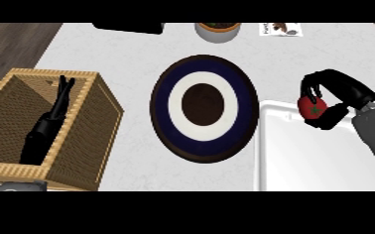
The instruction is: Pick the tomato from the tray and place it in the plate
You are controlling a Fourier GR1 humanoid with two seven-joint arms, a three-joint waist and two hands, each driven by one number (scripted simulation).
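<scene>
over the far edge of the white rectangular tray (293, 148), the right black hand (338, 99) is curling its fingers and thumb around the small red tomato (311, 106). the round navy-white-brown ringed plate (204, 108) is lying just left of the hand. left hand (45, 124) is resting inside the wicker basket (88, 129), fingers straight.

Red tomato (313, 107) above white tray (293, 148); ringed plate (204, 108) left.

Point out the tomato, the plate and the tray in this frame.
tomato (312, 107): head view, its red front, between the right hand's fingers.
plate (162, 94): head view, dark blue ring at its left.
tray (307, 153): head view, bare white floor.
</scene>
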